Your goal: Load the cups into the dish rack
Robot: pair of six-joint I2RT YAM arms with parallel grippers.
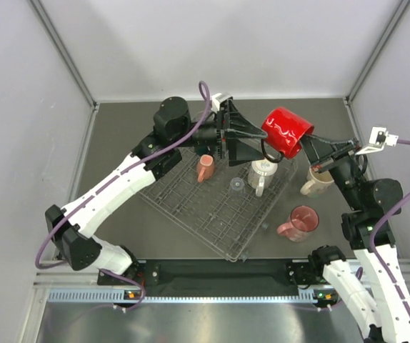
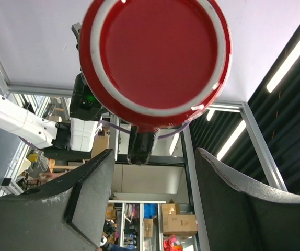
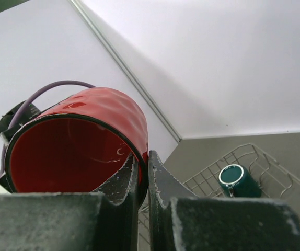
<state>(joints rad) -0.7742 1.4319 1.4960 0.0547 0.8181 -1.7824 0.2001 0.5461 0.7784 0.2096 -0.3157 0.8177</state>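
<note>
My right gripper [image 1: 309,143] is shut on the rim of a red mug [image 1: 287,132], one finger inside and one outside the wall [image 3: 143,159]. It holds the mug tilted in the air over the right corner of the dish rack [image 1: 191,207]. My left gripper [image 1: 262,143] is open, pointing at the mug's red base [image 2: 155,57], which lies just beyond its fingertips [image 2: 154,157]. In the rack stand a salmon cup [image 1: 205,168], a clear glass [image 1: 237,186], a white mug [image 1: 262,175] and a dark teal mug [image 3: 236,180].
A cream mug [image 1: 318,182] and a translucent pink mug [image 1: 301,221] stand on the dark table right of the rack. White enclosure walls close in the back and sides. Purple cables trail from both wrists.
</note>
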